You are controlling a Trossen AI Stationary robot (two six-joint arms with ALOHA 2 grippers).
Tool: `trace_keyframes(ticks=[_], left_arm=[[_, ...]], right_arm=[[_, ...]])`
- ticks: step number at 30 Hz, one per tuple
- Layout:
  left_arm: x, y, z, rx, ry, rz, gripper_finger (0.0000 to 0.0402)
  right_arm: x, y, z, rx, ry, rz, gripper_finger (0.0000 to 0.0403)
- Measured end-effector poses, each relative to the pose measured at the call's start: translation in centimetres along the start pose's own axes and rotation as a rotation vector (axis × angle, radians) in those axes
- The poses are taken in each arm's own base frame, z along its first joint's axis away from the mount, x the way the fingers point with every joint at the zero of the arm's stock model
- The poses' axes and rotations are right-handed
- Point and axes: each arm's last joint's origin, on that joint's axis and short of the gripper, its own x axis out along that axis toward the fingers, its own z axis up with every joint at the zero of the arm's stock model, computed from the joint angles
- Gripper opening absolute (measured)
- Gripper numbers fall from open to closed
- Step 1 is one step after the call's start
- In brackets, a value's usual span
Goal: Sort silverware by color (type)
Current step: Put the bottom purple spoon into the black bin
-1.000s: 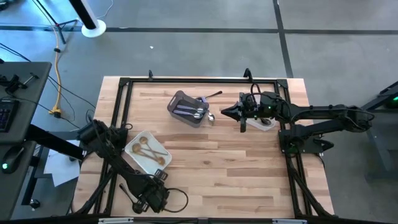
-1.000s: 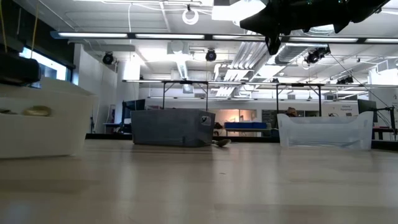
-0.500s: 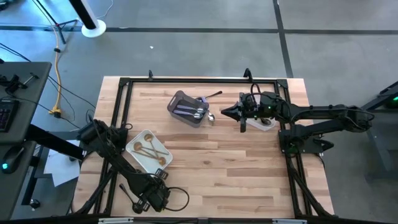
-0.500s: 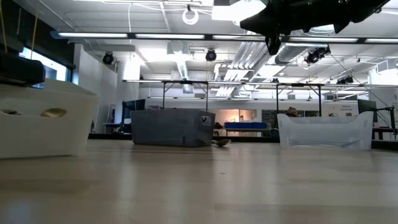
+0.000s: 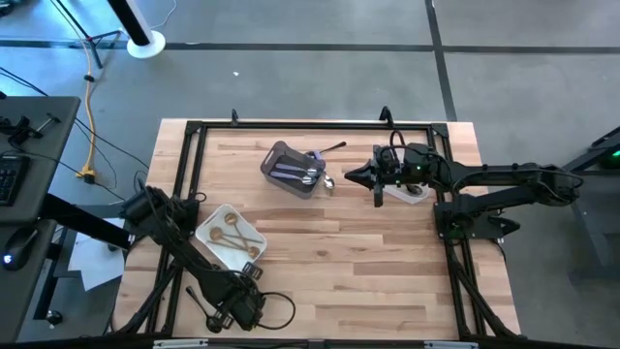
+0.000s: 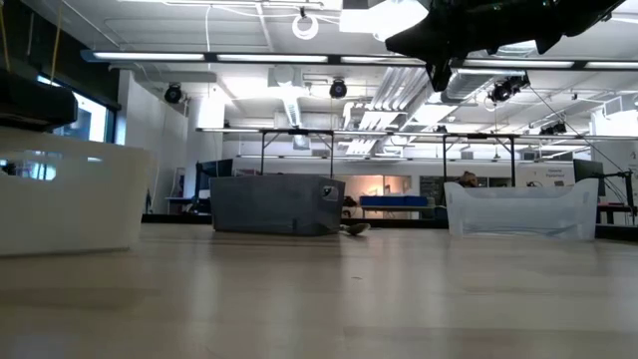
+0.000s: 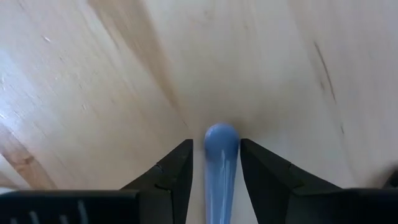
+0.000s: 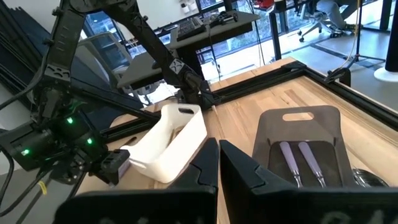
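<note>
Your left gripper [image 7: 216,146] is part open around the rounded end of a lilac-blue utensil handle [image 7: 221,163], which runs straight out between the two dark fingers over bare wooden tabletop [image 7: 93,74]; a sliver of gap shows on one side, and the piece is still lying on the table, not carried; the white plastic tray [image 5: 215,217] just beside this gripper holds only gold spoons [image 5: 232,235], so the lilac piece probably belongs elsewhere. Your right gripper [image 8: 217,148] waits off the table with its fingers pressed together on nothing; ahead of it stands the grey plastic bin [image 8: 323,118] with lilac-handled pieces [image 8: 297,160] laid side by side, the likely home for the lilac piece; a clear plastic tub [image 5: 412,193] sits close behind it. Unsorted pieces lie beside the bin: a black fork [image 5: 332,148] past its far corner and a shiny silver spoon [image 5: 327,182] between the bin and the right gripper.
</note>
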Motion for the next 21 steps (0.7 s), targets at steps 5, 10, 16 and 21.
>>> trace_keyframes(ticks=[5, 10, 16, 21], left_arm=[[-0.7, 0.2, -0.1, 0.004, -0.007, -0.007, 0.0122], [-1.4, 0.2, -0.2, 0.036, -0.023, -0.011, 0.0122], [-1.8, 0.2, -0.2, 0.101, -0.034, -0.028, 0.0122], [-1.2, 0.1, -0.6, 0.184, -0.027, -0.091, 0.0122]], right_arm=[[0.0, 0.0, 0.0, 0.000, 0.002, 0.000, 0.0000], [0.0, 0.0, 0.0, 0.000, 0.002, 0.000, 0.0000], [0.0, 0.0, 0.0, 0.000, 0.002, 0.000, 0.0000], [0.0, 0.0, 0.0, 0.000, 0.002, 0.000, 0.0000]])
